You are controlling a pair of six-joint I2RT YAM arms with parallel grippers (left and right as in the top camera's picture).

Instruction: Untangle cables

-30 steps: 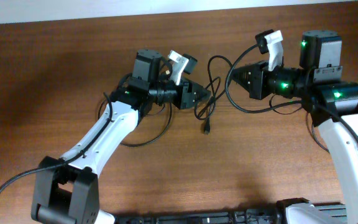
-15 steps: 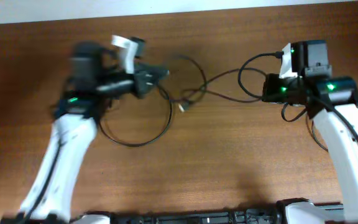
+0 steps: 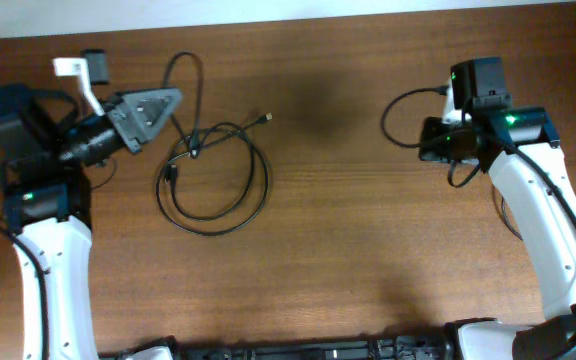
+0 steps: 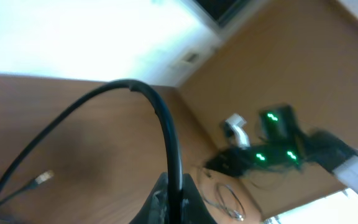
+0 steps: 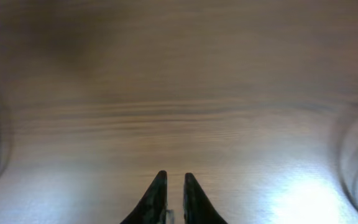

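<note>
One thin black cable (image 3: 213, 185) lies coiled on the table at centre left, its silvery plug tip (image 3: 265, 118) pointing right. A strand arches up from the coil into my left gripper (image 3: 156, 108). In the left wrist view the jaws (image 4: 176, 198) are shut on this black strand (image 4: 160, 118), and the plug tip (image 4: 43, 178) shows at lower left. My right arm's own camera wire forms a small loop at the right, beside my right gripper (image 3: 426, 140). In the right wrist view the fingers (image 5: 171, 186) are nearly closed, with nothing pinched between them.
The wooden table (image 3: 348, 250) runs to a pale wall along the far edge. The right arm (image 4: 272, 146) with green lights shows in the left wrist view. Thicker black wires hang by the right arm (image 3: 508, 215).
Both arms have pulled apart, the left far to the left, the right a little right. The cable, tangled at the centre before, is now all at the left.
</note>
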